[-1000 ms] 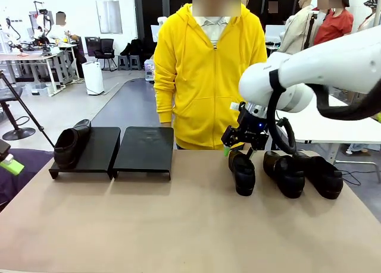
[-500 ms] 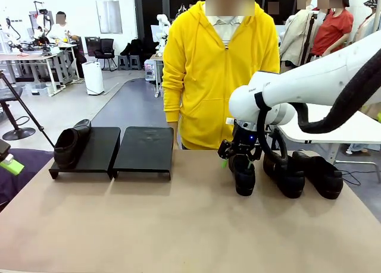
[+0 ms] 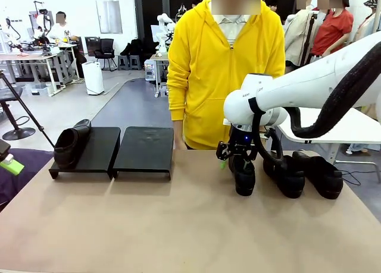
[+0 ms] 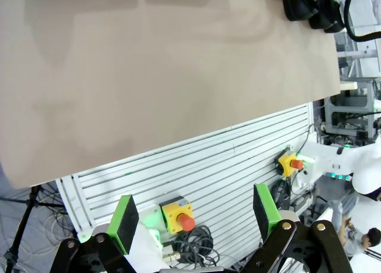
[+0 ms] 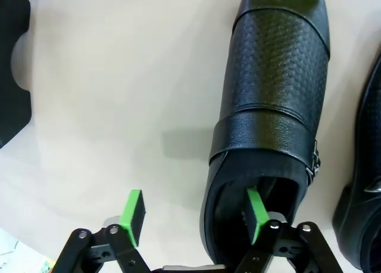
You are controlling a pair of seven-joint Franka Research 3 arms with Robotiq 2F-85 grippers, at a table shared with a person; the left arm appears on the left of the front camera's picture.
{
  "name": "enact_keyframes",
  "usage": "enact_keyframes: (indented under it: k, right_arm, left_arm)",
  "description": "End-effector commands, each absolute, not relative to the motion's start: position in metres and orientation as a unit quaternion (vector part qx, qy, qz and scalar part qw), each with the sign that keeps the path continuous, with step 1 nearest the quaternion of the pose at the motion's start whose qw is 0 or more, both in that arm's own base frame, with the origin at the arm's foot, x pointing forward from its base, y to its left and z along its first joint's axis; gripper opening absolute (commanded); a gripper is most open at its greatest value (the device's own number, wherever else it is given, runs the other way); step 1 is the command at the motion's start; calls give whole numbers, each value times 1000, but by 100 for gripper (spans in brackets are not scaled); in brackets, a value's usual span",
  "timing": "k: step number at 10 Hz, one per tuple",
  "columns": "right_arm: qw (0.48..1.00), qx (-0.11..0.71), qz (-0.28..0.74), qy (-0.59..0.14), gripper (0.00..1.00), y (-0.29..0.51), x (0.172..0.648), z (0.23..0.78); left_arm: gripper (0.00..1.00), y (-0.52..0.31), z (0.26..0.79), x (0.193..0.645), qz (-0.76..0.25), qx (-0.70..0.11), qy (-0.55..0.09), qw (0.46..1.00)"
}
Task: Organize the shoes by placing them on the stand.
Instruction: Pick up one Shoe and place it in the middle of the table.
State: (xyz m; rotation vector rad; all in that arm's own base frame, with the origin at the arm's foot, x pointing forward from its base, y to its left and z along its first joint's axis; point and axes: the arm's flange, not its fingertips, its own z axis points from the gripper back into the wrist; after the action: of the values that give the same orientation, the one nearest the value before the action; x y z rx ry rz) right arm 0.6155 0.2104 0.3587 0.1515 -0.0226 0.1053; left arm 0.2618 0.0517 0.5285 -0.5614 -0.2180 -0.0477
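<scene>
On the right part of the tan table top (image 3: 178,225), the right gripper (image 3: 233,159) is down at the heel end of a black leather slip-on shoe (image 3: 243,176), toe toward the far side; jaws apart, not clamped; in the wrist view one green pad (image 5: 254,204) sits inside the shoe's opening, the other outside over the table, the shoe's side wall between them; second black shoe (image 3: 287,175) and third black shoe (image 3: 323,176) just beside it, farther right; fourth black shoe (image 3: 70,143) lies on the left panel of the low black two-panel stand (image 3: 146,149), far left of table; left gripper (image 4: 193,216) hangs off the table's near edge, jaws wide apart, holding nothing; person in a yellow hooded top (image 3: 223,71) stands at the far side.
</scene>
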Motion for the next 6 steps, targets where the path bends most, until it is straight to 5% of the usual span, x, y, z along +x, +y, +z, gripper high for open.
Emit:
enact_keyframes:
  k: [1,6]
  right_arm:
    - [998,52,31,-18,0,215,624,357]
    - [999,32,24,-25,0,217,626,354]
  left_arm:
    - [100,54,529,262,-29,-278,-110,954]
    - [100,54,529,262,-29,-278,-110,954]
